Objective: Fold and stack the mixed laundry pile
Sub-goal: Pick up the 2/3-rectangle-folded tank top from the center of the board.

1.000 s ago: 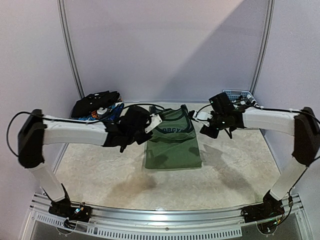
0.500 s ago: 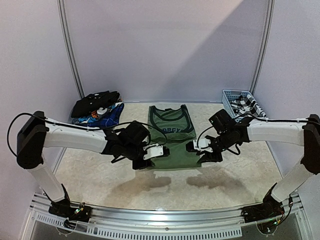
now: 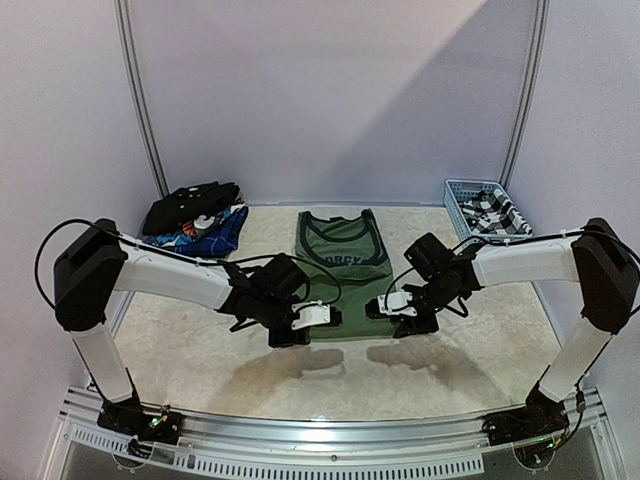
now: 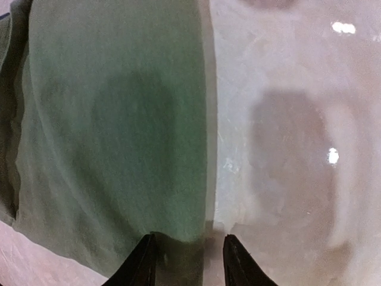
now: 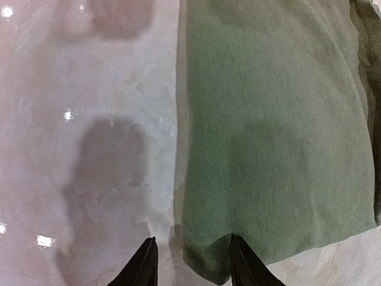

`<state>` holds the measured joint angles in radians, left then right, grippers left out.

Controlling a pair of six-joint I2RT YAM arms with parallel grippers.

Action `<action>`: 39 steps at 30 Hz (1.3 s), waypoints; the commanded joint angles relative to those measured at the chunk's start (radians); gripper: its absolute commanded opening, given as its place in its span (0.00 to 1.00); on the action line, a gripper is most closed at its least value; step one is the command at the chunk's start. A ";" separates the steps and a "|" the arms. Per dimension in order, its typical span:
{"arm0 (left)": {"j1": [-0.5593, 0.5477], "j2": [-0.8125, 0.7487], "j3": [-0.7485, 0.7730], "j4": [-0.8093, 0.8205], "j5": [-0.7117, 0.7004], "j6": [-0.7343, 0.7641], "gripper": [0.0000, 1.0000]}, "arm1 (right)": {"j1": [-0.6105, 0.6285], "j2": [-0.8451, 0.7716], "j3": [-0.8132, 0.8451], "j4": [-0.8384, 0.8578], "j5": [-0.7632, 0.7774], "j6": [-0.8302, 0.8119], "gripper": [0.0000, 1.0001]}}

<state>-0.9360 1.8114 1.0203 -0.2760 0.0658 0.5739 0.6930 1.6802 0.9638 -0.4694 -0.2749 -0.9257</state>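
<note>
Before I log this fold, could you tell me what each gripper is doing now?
Left gripper: open over the green shirt edge, holding nothing.
Right gripper: open, likewise.

matt green cloth T-shirt (image 3: 345, 288), glossy marbled table (image 3: 200, 350)

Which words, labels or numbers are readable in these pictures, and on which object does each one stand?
"ORCY": dark letters on the chest band of the olive-green shirt, seen from above; blurred, so this reading is uncertain.
Pattern on the printed garment in the pile at far left: too small to read.
Both wrist views: no text.
</note>
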 commanded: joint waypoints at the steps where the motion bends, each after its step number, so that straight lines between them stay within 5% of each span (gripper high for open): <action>1: -0.013 0.039 0.018 -0.019 -0.027 0.026 0.40 | 0.010 0.038 -0.010 0.023 0.034 -0.004 0.42; 10: -0.053 0.092 0.013 -0.015 -0.153 0.085 0.37 | 0.013 0.095 -0.034 0.052 0.080 -0.006 0.41; 14: -0.071 0.109 0.022 -0.027 -0.233 0.101 0.17 | 0.014 0.107 -0.018 0.036 0.086 0.009 0.18; 18: -0.082 0.063 0.032 -0.058 -0.272 0.085 0.00 | 0.013 0.055 -0.010 -0.011 0.084 0.021 0.06; 39: -0.244 -0.306 0.285 -0.462 -0.442 -0.172 0.00 | 0.013 -0.509 0.078 -0.439 0.015 0.168 0.02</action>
<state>-1.1759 1.5391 1.2552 -0.6365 -0.2893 0.4427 0.7063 1.2179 0.9886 -0.8074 -0.2684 -0.8059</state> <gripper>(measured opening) 0.031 0.033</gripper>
